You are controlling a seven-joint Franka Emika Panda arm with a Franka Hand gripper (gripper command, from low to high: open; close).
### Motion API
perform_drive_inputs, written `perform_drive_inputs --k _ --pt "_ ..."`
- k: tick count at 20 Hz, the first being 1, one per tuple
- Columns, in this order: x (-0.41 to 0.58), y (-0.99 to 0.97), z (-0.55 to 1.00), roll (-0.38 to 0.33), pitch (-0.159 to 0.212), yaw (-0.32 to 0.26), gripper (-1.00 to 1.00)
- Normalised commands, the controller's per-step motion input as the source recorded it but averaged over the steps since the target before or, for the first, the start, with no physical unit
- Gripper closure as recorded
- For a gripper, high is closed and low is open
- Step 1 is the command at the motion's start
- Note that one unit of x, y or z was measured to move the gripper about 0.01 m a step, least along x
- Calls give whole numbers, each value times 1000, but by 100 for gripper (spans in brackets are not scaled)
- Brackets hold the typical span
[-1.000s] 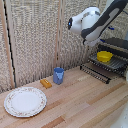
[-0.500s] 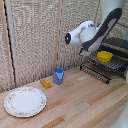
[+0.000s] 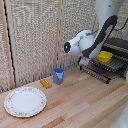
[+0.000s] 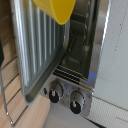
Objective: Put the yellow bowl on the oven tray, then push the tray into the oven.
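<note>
Yellow dish [image 3: 104, 56] resting on the baking sheet [image 3: 113, 64], at the exterior view's right, in front of the dark oven [image 3: 119, 46]. Seen close from the wrist view as a bright yellow rim [image 4: 55, 10] over the ridged grey baking sheet [image 4: 37, 55], with the oven [image 4: 87, 47] interior dark behind it and two round control knobs [image 4: 66, 96] on the metallic front panel. White robot arm [image 3: 92, 40] bent across the upper right of the exterior view, its rounded elbow joint pointing toward that view's left. Compared with half a second earlier, elbow lower and farther toward the exterior view's left, now hanging above the table [image 3: 75, 102] near the blue cup [image 3: 59, 75]; a second ago, higher still and closer to the oven. Grabber itself outside the wrist view, clamped on nothing, though impossible to tell whether its fingers stand apart or together. Blue cup upright on the wooden table, a small orange block [image 3: 46, 83] just beside it, and a large white patterned plate [image 3: 25, 101] well apart toward the exterior view's left. Cup, block and plate unchanged from the earlier frames.
</note>
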Motion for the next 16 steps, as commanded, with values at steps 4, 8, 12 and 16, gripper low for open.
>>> perform_drive_inputs --k 4,8,12,16 --pt "239 -359 -209 4 234 131 -100" --pt "154 -508 -74 0 86 88 -100" --pt "189 -494 -63 0 17 70 -100" --pt "149 -481 -16 17 56 80 -100"
